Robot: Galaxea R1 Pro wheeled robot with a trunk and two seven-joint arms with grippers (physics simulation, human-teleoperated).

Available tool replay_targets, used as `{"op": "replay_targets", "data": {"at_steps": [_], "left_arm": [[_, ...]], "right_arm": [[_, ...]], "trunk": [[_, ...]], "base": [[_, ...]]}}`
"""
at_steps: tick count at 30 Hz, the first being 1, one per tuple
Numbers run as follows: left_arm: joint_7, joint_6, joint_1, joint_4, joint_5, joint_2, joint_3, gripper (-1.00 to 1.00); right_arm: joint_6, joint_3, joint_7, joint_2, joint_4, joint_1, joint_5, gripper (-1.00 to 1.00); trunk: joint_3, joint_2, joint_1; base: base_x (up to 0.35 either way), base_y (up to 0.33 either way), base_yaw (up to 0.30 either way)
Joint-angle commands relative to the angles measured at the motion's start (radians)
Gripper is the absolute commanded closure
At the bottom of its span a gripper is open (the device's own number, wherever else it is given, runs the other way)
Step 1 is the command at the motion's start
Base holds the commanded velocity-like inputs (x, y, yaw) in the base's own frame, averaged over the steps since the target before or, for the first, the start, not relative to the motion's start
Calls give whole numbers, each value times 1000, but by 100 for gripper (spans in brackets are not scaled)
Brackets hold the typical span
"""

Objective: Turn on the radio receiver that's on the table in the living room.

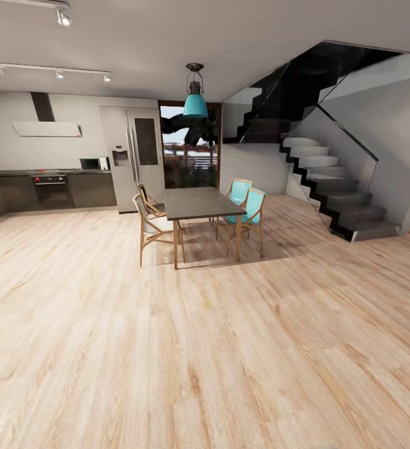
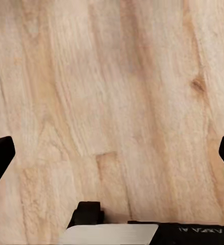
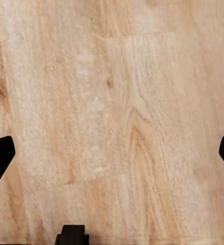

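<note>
An open-plan home: kitchen oven (image 1: 50, 187), fridge (image 1: 133, 156), dining table (image 1: 201, 202) with chairs, staircase (image 1: 329, 187).

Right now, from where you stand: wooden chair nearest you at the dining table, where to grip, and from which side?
On the wooden chair, grip the top rail of its back, coming in over the floor on the kitchen side. The back faces away from the dining table, so that rail looks exposed. Tentative: detail is small.
</note>
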Motion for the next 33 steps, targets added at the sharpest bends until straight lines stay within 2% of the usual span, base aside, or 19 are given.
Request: {"op": "replay_targets", "data": {"at_steps": [1, 6, 13, 33], "left_arm": [[3, 11, -4, 12, 3, -1, 3, -100], [2, 0, -8, 18, 4, 2, 6, -100], [6, -90, -8, 35, 2, 7, 13, -100], [9, -110, -8, 67, 0, 5, 13, -100]], "right_arm": [[17, -2, 4, -14, -1, 21, 1, -100], [18, 3, 7, -24, 0, 16, 5, -100], [11, 6, 7, -25, 5, 15, 2, -100], [9, 3, 8, -25, 6, 15, 3, -100]], "trunk": [[0, 0, 0], [0, 0, 0], [0, 0, 0], [0, 0, 0]], "base": [[0, 0, 0], [0, 0, 0], [0, 0, -67], [0, 0, -264]]}}
